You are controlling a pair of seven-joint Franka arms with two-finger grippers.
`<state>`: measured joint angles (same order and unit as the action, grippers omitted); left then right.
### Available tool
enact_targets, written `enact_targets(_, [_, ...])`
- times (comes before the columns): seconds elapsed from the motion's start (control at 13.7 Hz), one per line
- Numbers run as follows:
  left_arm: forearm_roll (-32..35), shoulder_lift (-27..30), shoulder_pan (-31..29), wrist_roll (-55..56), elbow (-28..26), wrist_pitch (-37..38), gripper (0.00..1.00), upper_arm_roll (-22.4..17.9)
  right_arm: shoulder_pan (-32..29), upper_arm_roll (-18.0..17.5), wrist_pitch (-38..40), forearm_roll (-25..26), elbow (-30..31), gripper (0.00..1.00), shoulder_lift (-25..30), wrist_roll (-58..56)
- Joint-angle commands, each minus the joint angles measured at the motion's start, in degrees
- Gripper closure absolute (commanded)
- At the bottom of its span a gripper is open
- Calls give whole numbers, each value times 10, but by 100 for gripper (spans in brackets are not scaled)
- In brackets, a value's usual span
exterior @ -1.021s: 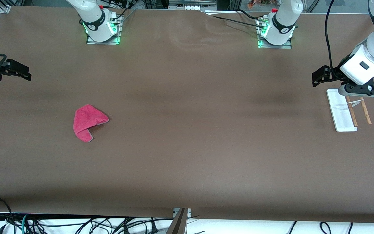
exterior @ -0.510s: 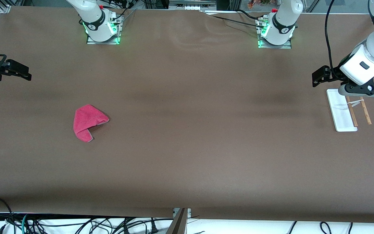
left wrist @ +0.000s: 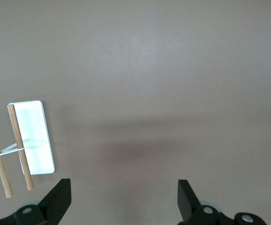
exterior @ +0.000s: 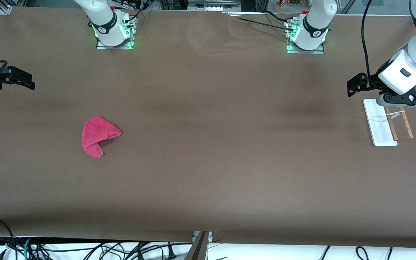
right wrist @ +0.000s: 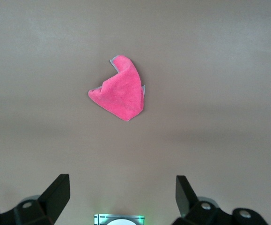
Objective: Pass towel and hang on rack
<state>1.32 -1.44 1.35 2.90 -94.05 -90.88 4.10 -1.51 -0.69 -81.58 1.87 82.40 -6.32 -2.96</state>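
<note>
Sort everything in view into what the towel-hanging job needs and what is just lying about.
Belongs to the job:
- pink towel, crumpled on the table toward the right arm's end
- rack, toward the left arm's end
- right gripper, jaws open
- left gripper, jaws open

Just lying about:
- cables below the table's near edge

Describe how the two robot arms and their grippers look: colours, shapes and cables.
Both arms are glossy white with black joint rings, on bases lit green. The left gripper and right gripper are black with blocky fingers. A black cable runs down the left arm.
</note>
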Motion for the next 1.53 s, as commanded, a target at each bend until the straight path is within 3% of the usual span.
enact_targets(0.0, [-4, -6, -5, 0, 12, 6, 0, 3, -7, -3, 2, -10, -12, 0, -11, -5])
enact_targets(0.95, [-4, -6, -6, 1, 12, 6, 0, 3, -9, 5, -37, -5, -13, 0, -83, -3])
enact_targets(1.46, [-4, -6, -6, 1, 12, 6, 0, 3, 10, 0, -90, -9, -10, 0, -165, 1])
